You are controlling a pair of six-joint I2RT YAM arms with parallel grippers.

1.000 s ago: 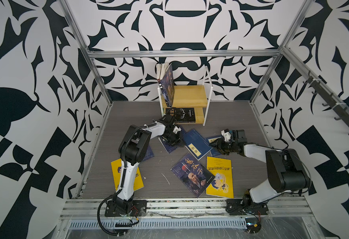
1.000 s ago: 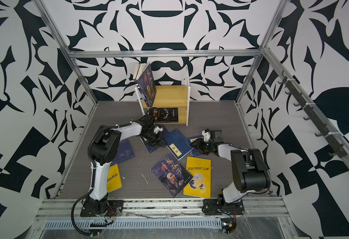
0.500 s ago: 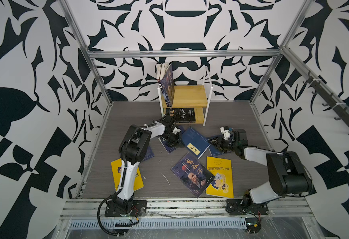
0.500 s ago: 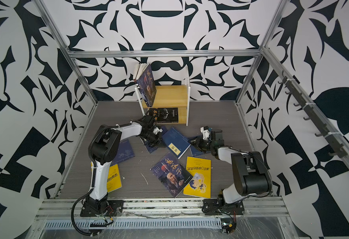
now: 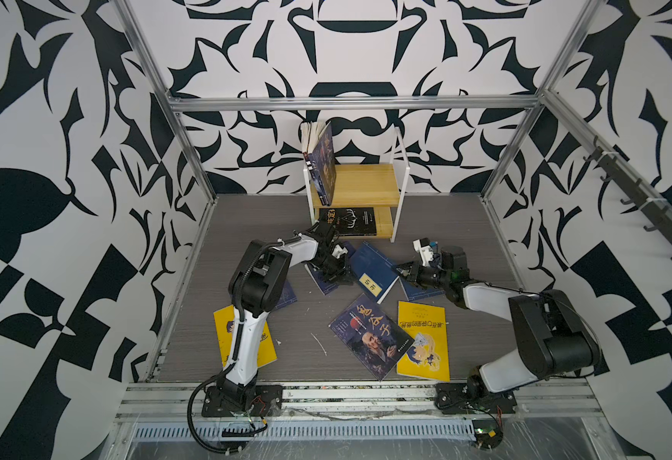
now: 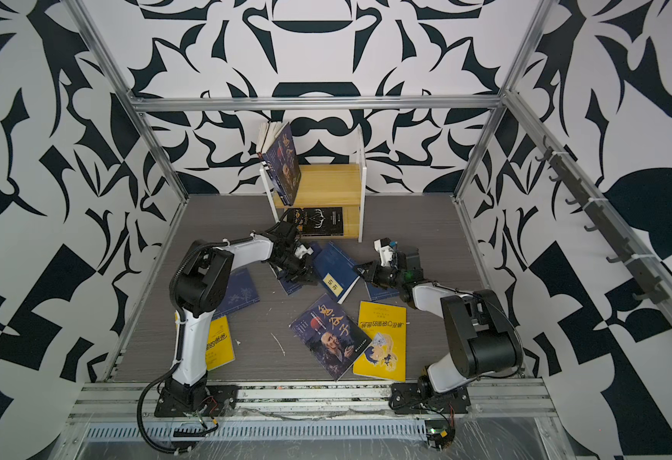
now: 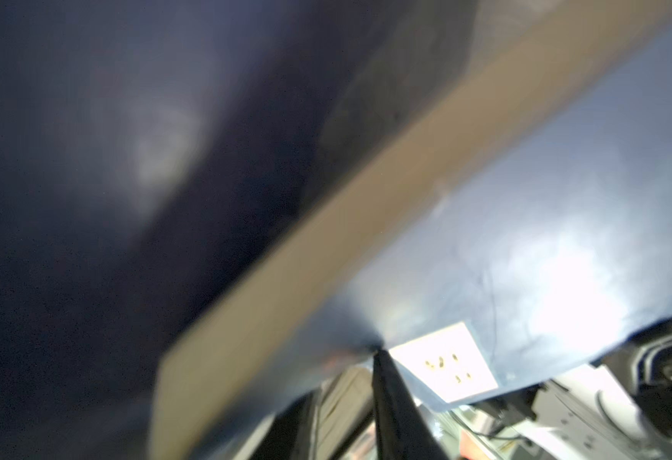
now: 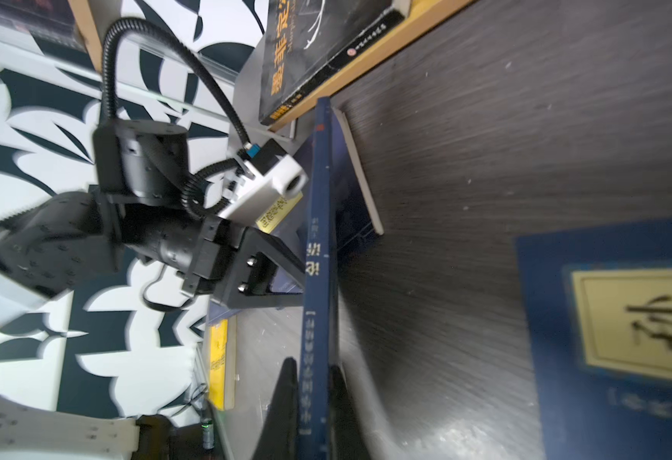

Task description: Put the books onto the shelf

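The shelf (image 5: 366, 184) stands at the back wall with one portrait book (image 5: 323, 167) upright on its top board. A navy book (image 5: 372, 273) with a yellow label is tilted up off the floor between both arms. My right gripper (image 8: 314, 370) is shut on its spine (image 8: 318, 278). My left gripper (image 8: 300, 284) meets the book's opposite cover, fingers a little apart; one fingertip (image 7: 380, 354) touches beside the label. More books lie flat: a portrait one (image 5: 370, 336), yellow ones (image 5: 424, 342) (image 5: 246, 338), and navy ones (image 5: 326, 283) (image 5: 422, 290).
A black-covered book (image 5: 348, 221) with yellow characters fills the shelf's lower board. Another navy book (image 6: 238, 292) lies behind the left arm's elbow. Metal frame posts and patterned walls close in the grey floor (image 5: 254, 223) on three sides.
My right gripper has slid left to the navy book and shut on its spine. The book's right edge has come up off the floor. The left gripper has stayed at its other side.
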